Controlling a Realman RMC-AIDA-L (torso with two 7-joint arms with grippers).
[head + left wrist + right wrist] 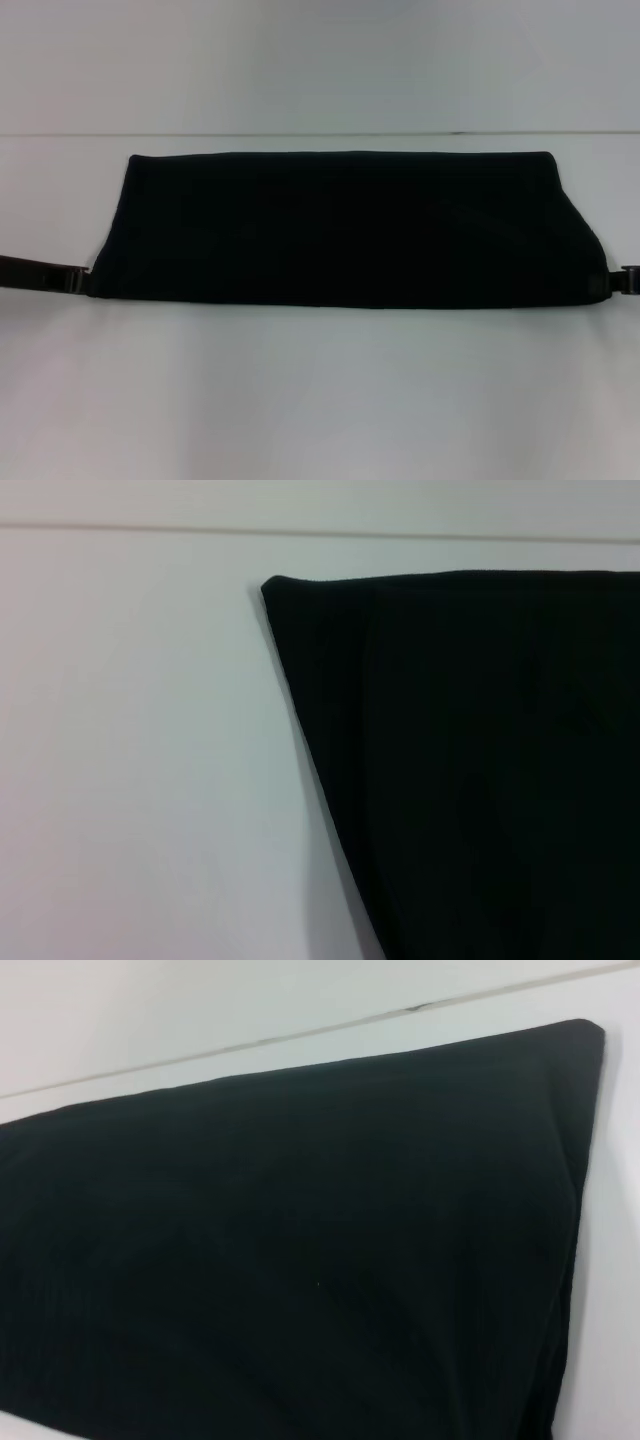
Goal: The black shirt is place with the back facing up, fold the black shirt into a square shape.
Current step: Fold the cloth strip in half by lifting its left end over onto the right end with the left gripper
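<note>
One plain matte black fabric shirt (345,228), folded into a long band, is laid across the middle of the white table (320,400).

Two grippers are counted: the left gripper (82,281) is met at the band's near left corner, the right gripper (622,281) at its near right corner; both are pinched shut.

The black shirt (345,228) lay flat across the table (320,400), left pincer (82,281) at its near-left corner, right pincer (618,281) at its near-right corner.
</note>
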